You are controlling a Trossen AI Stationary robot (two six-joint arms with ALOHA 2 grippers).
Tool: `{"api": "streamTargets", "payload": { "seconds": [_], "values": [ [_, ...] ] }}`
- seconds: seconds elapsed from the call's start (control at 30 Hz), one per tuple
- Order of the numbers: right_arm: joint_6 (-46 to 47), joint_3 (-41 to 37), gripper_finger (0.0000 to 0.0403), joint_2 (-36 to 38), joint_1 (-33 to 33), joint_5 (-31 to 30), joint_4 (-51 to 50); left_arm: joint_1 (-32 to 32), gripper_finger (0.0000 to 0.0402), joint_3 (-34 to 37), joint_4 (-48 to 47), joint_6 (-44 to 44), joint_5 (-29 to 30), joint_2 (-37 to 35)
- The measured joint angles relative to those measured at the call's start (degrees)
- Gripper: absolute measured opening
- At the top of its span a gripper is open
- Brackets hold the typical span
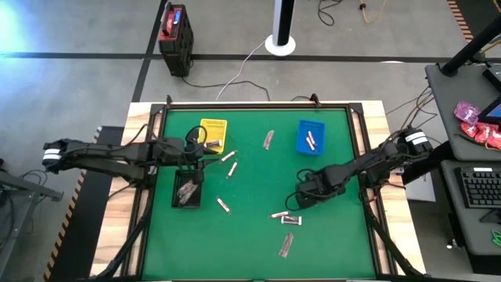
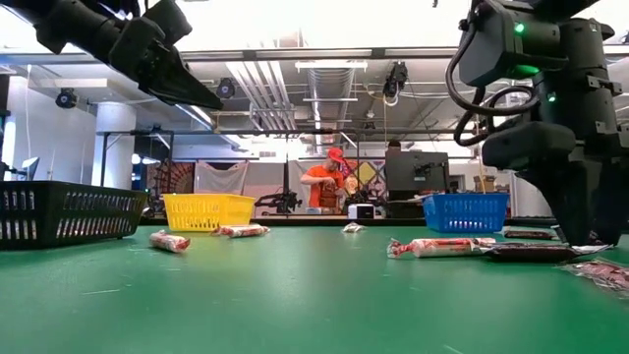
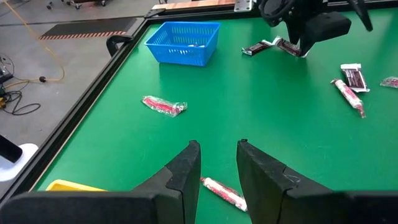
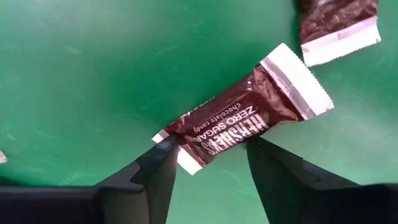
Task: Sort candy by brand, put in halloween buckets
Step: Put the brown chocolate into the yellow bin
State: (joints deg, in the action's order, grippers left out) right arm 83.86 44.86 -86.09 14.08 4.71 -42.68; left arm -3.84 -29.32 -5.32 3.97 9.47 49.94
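My right gripper (image 4: 210,146) is open and low over the green mat, pointing down. Its fingers stand on either side of a dark brown candy bar (image 4: 239,124) that lies flat; I see no touch. A second brown bar (image 4: 339,28) lies just beyond. In the high view this gripper (image 1: 300,201) is right of centre, near two bars (image 1: 285,217). My left gripper (image 3: 217,146) is open and raised between the yellow bin (image 1: 213,131) and the black bin (image 1: 186,190), above a reddish-pink bar (image 3: 224,193). The blue bin (image 1: 311,137) holds pink bars.
Loose bars lie scattered on the mat: one at the far middle (image 1: 268,139), two right of the yellow bin (image 1: 230,163), one near the black bin (image 1: 223,205), one toward the near edge (image 1: 286,244). A raised black frame (image 1: 360,157) borders the mat. A person (image 2: 329,182) stands far behind.
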Motion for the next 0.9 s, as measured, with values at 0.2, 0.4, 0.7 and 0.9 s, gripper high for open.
{"api": "streamTargets", "payload": {
  "seconds": [0.2, 0.4, 0.7, 0.9],
  "values": [
    [-2.5, 0.0, 0.0111, -0.1, 0.5, -2.2, 1.0, 0.0, 0.0089, 0.0, 1.8, 0.0, 0.0, 1.6],
    [-4.0, 0.0, 0.0031, 0.0, 0.6, -3.4, 1.6, 0.0, 0.0089, 0.0, 3.5, 0.0, 0.0, 3.3],
    [-10.8, 3.6, 0.0008, 1.8, 0.6, -9.3, 2.1, 0.0, 0.0089, 0.0, 6.1, 0.0, -1.5, 6.6],
    [-22.3, 8.2, 0.0008, 1.9, 0.7, -14.0, 10.5, 0.0, 0.0089, 0.0, 10.4, 1.8, -13.5, 9.7]
  ]
}}
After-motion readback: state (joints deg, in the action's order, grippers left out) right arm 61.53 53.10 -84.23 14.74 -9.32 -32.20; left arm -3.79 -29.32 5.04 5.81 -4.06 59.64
